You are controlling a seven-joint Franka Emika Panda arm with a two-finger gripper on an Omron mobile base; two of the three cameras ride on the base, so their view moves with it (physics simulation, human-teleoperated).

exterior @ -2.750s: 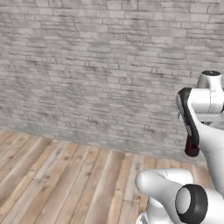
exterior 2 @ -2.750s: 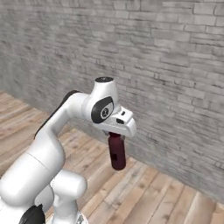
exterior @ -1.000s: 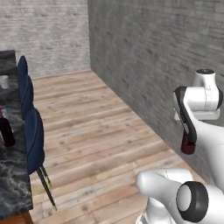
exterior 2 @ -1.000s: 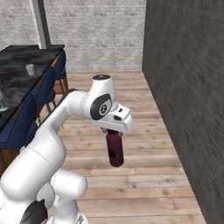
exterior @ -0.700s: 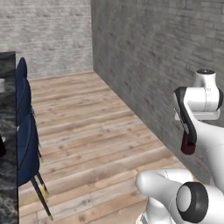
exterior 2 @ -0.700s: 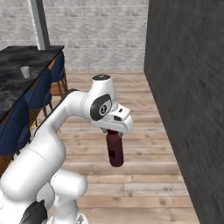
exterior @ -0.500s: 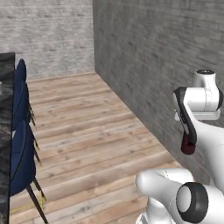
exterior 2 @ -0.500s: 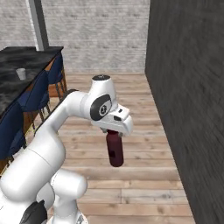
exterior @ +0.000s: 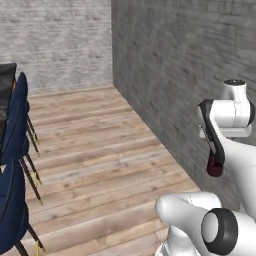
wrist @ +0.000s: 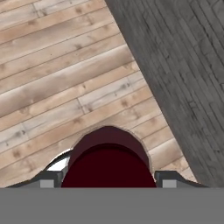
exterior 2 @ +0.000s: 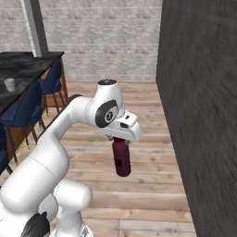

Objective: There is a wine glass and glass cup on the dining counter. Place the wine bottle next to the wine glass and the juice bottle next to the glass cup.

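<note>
jaws: clamped on the juice bottle, 1 finger each side of its top (hand view shows the maroon body filling the gap between the 2 tips)
juice bottle: hangs upright below the hand, in the air over the wood floor, touching nothing else; in the left base view only its lower end pokes out beside the forearm
arm: folded, hand held at about mid height, close in front of the robot's own body
bench: dining counter, black marble top, far left of the right base view, well apart from the bottle
glass cup: whitish tumbler standing upright on the bench near its left part in that view
chairs: blue, lined along the near edge of the bench; 3 blue chair backs at the left edge of the left base view
wall: dark grey brick, just right of the bottle in the right base view; lighter brick wall across the far end of the room
pillar: grey, behind the bench
</note>
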